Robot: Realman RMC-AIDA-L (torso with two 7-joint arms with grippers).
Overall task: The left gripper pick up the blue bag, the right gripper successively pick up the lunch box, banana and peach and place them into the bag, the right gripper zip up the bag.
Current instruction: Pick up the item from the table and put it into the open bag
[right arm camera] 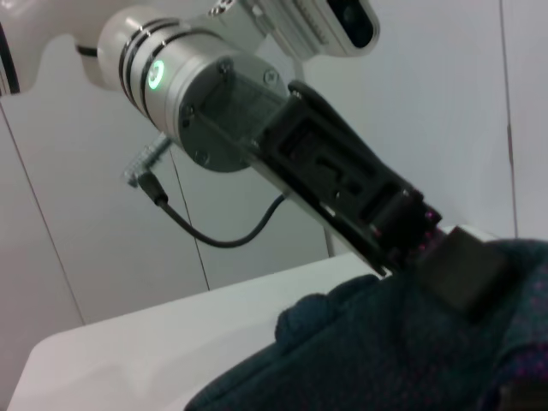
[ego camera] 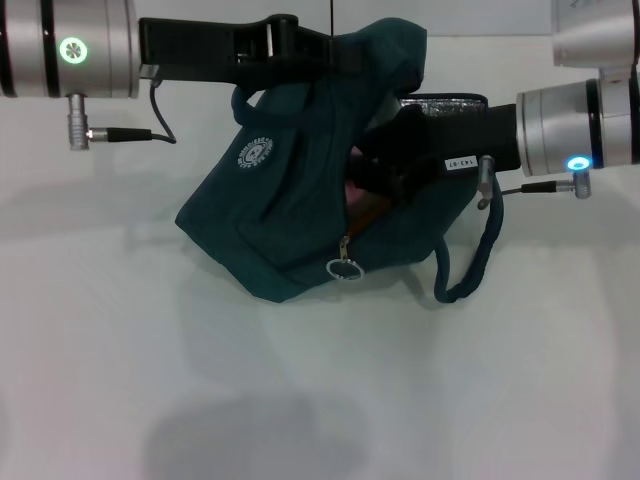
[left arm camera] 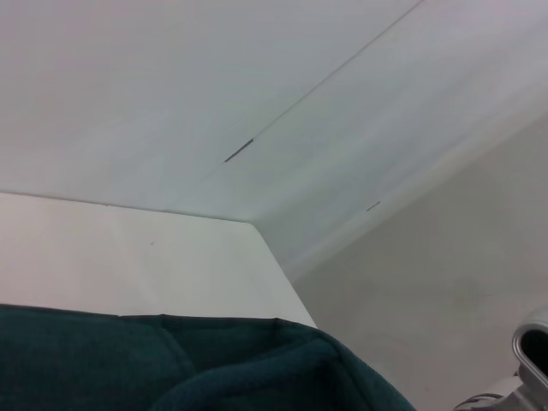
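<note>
Two black claws at dark teal-blue fabric bag (ego camera: 290,210) | left gripper (ego camera: 330,50) clamps its top | right gripper (ego camera: 385,170) reaches inside, grip unclear | pink peach (ego camera: 352,193) may spill from sagging mouth

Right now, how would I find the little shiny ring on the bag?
Look at the big dark teal-blue fabric bag held up over the white table by the left gripper. Follow its zipper down to the bottom front edge. There a thin round silver metal ring pull dangles, the only shiny loop beside the bag's thick fabric handles.

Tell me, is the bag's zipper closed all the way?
No, the blue bag gapes open, with the right tool reaching into its mouth.
</note>
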